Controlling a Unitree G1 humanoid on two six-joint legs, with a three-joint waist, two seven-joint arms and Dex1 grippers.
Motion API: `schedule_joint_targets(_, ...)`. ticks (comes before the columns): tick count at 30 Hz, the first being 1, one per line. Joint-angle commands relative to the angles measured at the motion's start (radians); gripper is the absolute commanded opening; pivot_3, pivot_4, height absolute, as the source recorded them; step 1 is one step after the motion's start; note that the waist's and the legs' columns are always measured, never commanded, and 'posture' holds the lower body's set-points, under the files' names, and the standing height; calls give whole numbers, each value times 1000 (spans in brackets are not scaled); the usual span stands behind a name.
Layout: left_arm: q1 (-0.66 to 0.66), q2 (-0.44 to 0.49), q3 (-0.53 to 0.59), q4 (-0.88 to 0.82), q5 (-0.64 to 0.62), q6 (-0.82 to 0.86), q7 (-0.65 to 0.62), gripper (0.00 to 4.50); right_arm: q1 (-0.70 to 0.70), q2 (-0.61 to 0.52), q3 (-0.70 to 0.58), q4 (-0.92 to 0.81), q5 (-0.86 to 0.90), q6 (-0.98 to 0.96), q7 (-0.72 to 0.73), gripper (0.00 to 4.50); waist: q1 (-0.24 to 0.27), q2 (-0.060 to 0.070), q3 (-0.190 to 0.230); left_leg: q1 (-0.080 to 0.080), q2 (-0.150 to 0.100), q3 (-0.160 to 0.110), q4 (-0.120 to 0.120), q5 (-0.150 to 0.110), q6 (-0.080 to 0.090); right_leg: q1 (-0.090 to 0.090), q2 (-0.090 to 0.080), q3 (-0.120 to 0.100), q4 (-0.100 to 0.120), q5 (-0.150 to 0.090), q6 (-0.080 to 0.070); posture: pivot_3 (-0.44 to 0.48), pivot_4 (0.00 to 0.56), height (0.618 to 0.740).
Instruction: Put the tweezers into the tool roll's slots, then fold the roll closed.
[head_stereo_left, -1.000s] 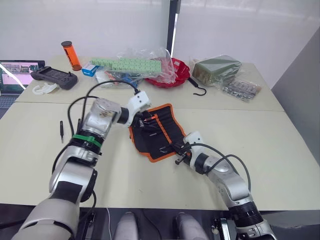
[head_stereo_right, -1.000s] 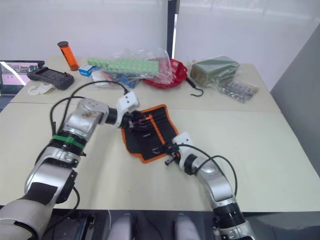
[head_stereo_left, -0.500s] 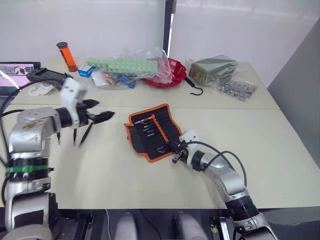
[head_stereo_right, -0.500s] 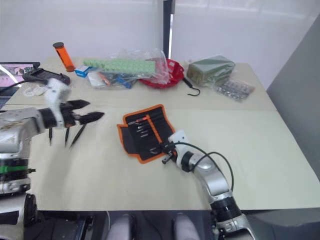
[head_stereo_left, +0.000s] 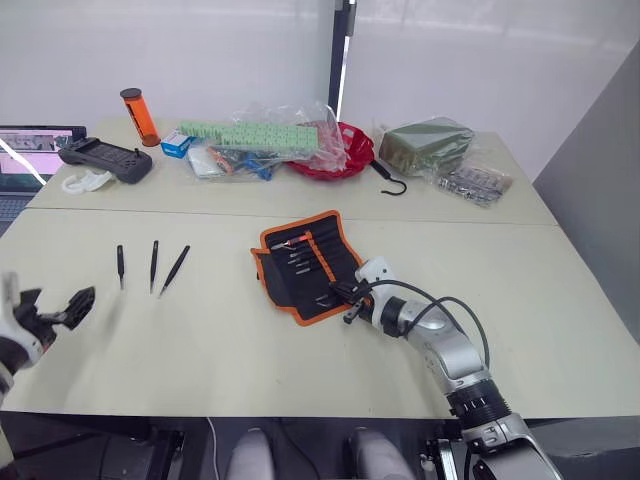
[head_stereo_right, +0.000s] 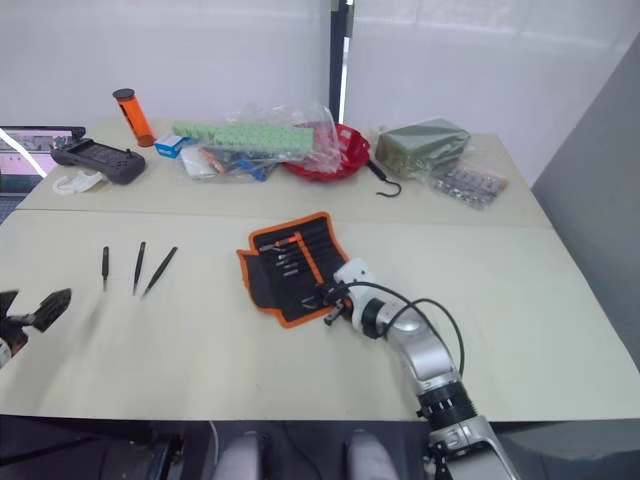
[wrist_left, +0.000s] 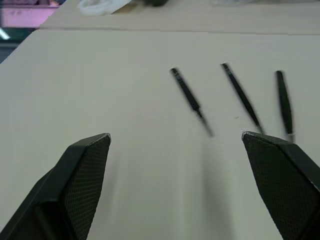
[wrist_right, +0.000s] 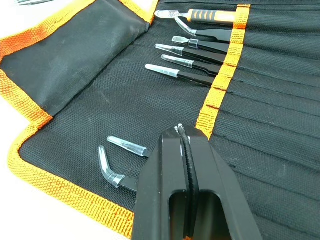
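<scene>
Right gripper (wrist_right: 186, 165) closed, empty, over tool roll (head_stereo_left: 305, 262) | left gripper (wrist_left: 175, 165) spread wide | several tools slotted; three tweezers (head_stereo_left: 153, 266) loose; roll unfolded.

Bright even indoor light, soft faint shadows, motion blur on the left gripper (head_stereo_left: 55, 305), right wrist view sharp

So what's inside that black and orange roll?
The tool roll lies open, with several tweezers tucked into its slots; their capped tips stick out. Their lower ends are hidden in the fabric, so a full count isn't possible.
</scene>
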Motion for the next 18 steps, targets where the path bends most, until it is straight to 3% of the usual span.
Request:
schedule_joint_targets(1,44,-51,35,-69,-34,-29,58,4483,18,-19,10,34,-32,16,8,0,1,-2,-1,0,0,0,0,0,0,0,0,0,0,0,0,0,150,737)
schedule_joint_targets(5,51,-71,34,-104,-75,-3,105,4483,20,-20,9,29,-33,21,13,0,4,-5,-2,0,0,0,0,0,0,0,0,0,0,0,0,0,150,737)
schedule_joint_targets(11,3,-25,-14,-49,-90,4,147,4483,31,-19,9,12,-32,32,12,0,2,-5,-2,0,0,0,-1,0,0,0,-1,0,-1,0,-1,0,150,737)
schedule_joint_targets(18,-179,16,-146,98,-81,19,219,4483,50,-14,6,-16,-27,49,1,0,4,-5,-2,-1,-1,0,-2,0,0,0,-1,0,-3,0,-1,0,150,737)
